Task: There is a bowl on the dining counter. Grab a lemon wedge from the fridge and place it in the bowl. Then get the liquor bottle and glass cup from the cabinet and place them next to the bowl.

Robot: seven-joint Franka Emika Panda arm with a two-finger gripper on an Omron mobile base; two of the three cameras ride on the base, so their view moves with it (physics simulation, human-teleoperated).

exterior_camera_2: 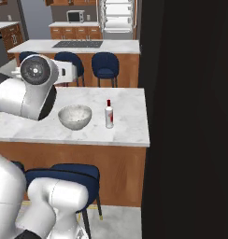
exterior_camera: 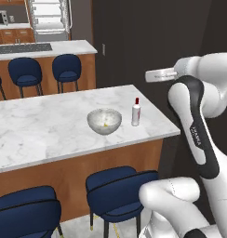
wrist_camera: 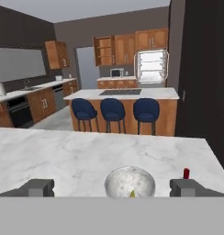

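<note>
The pale grey bowl [exterior_camera: 104,121] [exterior_camera_2: 74,116] [wrist_camera: 130,181] stands on the dining counter [exterior_camera: 36,130] [exterior_camera_2: 127,126], near its right end. A tiny yellow lemon wedge [exterior_camera: 106,124] [wrist_camera: 131,194] lies inside it. Just right of the bowl stands the liquor bottle [exterior_camera: 136,113] [exterior_camera_2: 109,115], upright; in the hand view its red cap [wrist_camera: 186,173] peeks over my right fingertip [wrist_camera: 187,187]. My gripper [exterior_camera: 150,75] [wrist_camera: 113,188] hovers open and empty above the counter's near edge, facing the bowl. The fridge [exterior_camera: 50,16] [wrist_camera: 152,66] stands open far behind. The glass cup is out of view.
Dark blue stools [exterior_camera: 117,190] [exterior_camera: 22,209] sit under the counter's near side. Beyond it is the island with a black cooktop [exterior_camera: 23,48] and more stools [exterior_camera: 66,67]. A dark wall [exterior_camera_2: 190,116] closes off the right. An open wooden cabinet [wrist_camera: 103,51] hangs beside the fridge.
</note>
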